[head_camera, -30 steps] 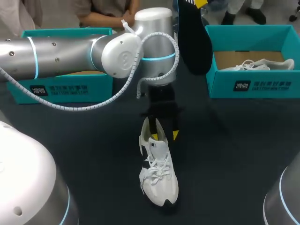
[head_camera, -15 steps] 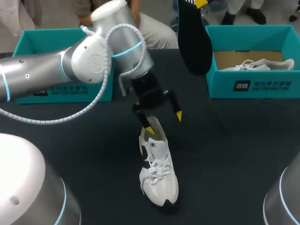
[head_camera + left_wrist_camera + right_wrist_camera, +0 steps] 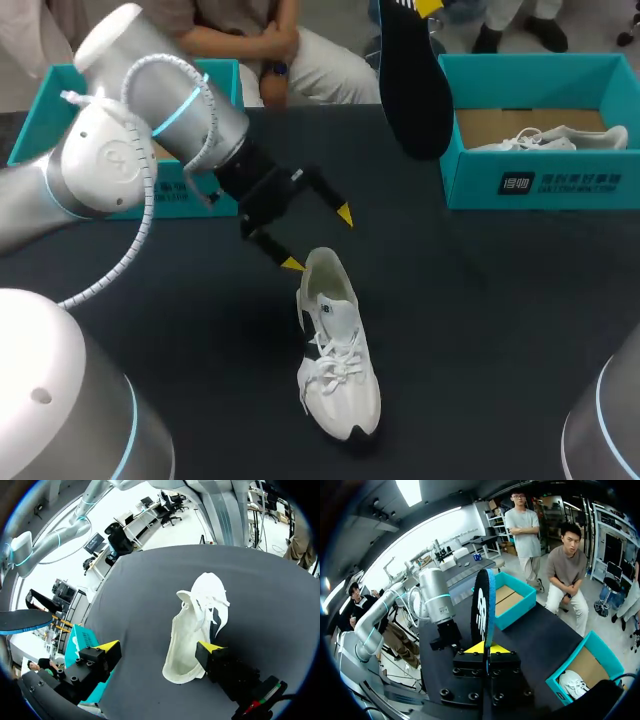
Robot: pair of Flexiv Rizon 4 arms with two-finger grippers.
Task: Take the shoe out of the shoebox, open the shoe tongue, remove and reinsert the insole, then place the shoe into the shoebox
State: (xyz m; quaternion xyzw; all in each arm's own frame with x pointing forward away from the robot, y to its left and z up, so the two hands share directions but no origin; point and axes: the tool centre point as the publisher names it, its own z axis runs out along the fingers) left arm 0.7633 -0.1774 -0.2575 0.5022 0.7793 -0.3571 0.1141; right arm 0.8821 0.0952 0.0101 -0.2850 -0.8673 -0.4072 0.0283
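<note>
Left pincer (image 3: 318, 238), head view: wide open, empty, just behind shoe (image 3: 338, 350) heel on desk (image 3: 500, 300). Left wrist: heel beside one finger (image 3: 207, 649), ungripped. Right wrist: right pincer (image 3: 484, 648) clamps insole (image 3: 483, 605) upright. Best to steady the heel, then feed toe-first.

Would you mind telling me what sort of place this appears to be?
Likely a robotics test bench: the left gripper hangs open by a white shoe on a dark table, the right gripper holds a black insole, and teal shoeboxes stand at its back.

Dark, matte table (image 3: 520, 320), plain and evenly lit.
</note>
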